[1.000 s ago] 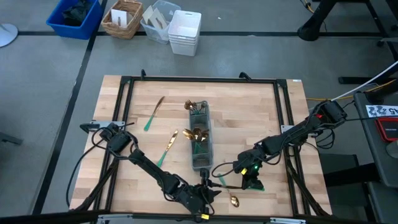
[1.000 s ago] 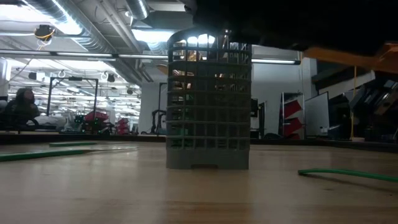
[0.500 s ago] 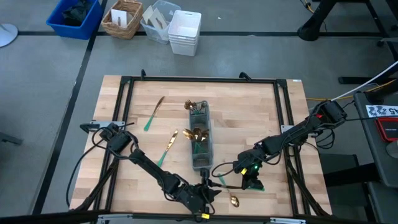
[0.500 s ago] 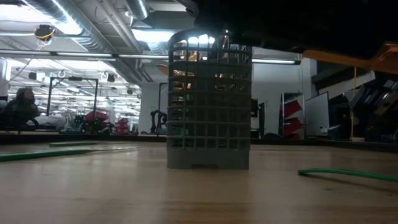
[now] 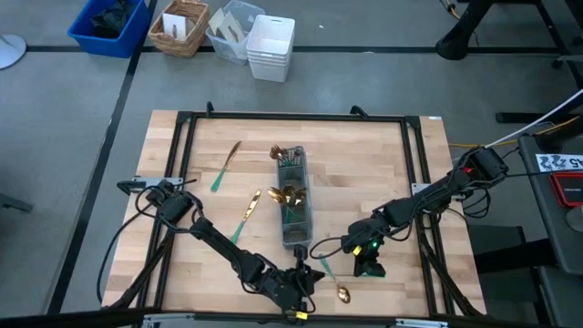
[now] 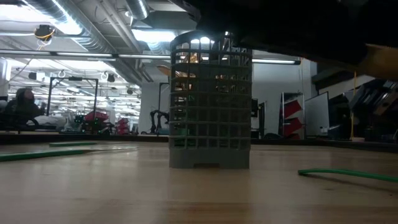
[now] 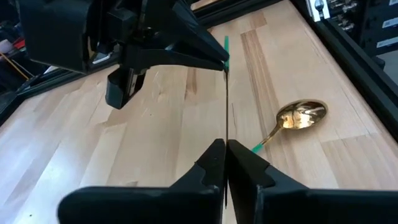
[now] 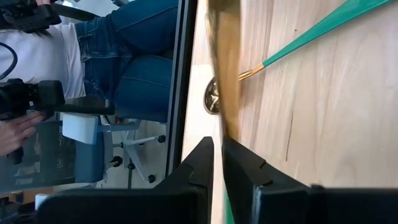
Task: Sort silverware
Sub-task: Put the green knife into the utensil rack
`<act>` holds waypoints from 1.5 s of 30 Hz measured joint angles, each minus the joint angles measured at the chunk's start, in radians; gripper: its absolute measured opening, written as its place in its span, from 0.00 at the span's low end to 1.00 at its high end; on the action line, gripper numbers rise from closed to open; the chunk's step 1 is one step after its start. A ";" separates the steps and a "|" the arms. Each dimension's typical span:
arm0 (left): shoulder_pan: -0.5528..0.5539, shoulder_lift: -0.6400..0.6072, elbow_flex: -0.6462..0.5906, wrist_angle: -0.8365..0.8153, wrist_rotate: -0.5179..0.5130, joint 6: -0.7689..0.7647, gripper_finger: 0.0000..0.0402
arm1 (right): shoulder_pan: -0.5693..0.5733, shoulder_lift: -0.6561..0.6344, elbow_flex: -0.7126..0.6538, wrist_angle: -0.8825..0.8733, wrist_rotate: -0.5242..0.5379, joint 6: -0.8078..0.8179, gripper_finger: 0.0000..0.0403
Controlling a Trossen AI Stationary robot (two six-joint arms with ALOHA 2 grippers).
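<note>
Left hand low at desk six o'clock edge, fingers pressed together, pinching thin green-handled piece edge-on; piece type unclear. Gold spoon lies on desk just beside it, toward four o'clock. Right hand at about five o'clock of grey caddy, fingers nearly together on gold-headed utensil. Caddy at desk centre holds several gold-headed pieces. Two loose green-handled pieces, knife and another, lie at caddy's nine to ten o'clock.
</note>
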 joint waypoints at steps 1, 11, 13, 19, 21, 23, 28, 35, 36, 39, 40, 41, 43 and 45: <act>0.000 0.000 0.000 0.000 0.000 0.000 0.01 | 0.000 0.000 0.000 0.000 0.000 0.000 0.09; -0.005 0.000 0.000 0.006 -0.012 -0.001 0.00 | 0.000 0.000 0.000 -0.007 0.000 0.006 0.09; -0.011 0.000 0.000 0.006 -0.012 -0.001 0.00 | 0.000 0.000 0.000 -0.018 -0.001 0.007 0.09; -0.030 -0.002 0.000 0.007 -0.013 -0.004 0.00 | 0.000 0.000 0.000 -0.020 0.000 0.007 0.09; -0.035 -0.011 0.000 0.007 -0.025 -0.004 0.00 | 0.000 -0.001 0.000 -0.020 0.000 0.007 0.09; -0.037 -0.019 0.000 0.012 -0.040 0.003 0.00 | 0.000 -0.004 0.000 -0.019 0.000 0.007 0.09; -0.036 -0.040 0.000 0.008 -0.050 0.020 0.00 | 0.000 -0.035 -0.001 -0.028 0.002 0.006 0.09; -0.044 -0.094 -0.001 -0.004 -0.065 0.071 0.00 | 0.000 -0.130 -0.001 -0.050 0.067 -0.030 0.09; -0.048 -0.103 -0.001 -0.008 -0.071 0.081 0.00 | 0.000 -0.148 -0.001 -0.058 0.082 -0.039 0.09; -0.059 -0.145 -0.001 -0.059 -0.074 0.090 0.00 | 0.000 -0.212 -0.001 -0.092 0.125 -0.072 0.09; -0.063 -0.162 -0.001 -0.083 -0.075 0.081 0.00 | 0.000 -0.235 -0.001 -0.110 0.142 -0.082 0.09; -0.068 -0.178 -0.001 -0.104 -0.077 0.072 0.00 | 0.000 -0.259 -0.001 -0.125 0.161 -0.098 0.09; -0.079 -0.213 -0.001 -0.147 -0.079 0.055 0.00 | 0.000 -0.305 -0.001 -0.151 0.199 -0.124 0.09; -0.089 -0.249 -0.001 -0.190 -0.081 0.052 0.00 | 0.000 -0.349 -0.001 -0.178 0.233 -0.149 0.09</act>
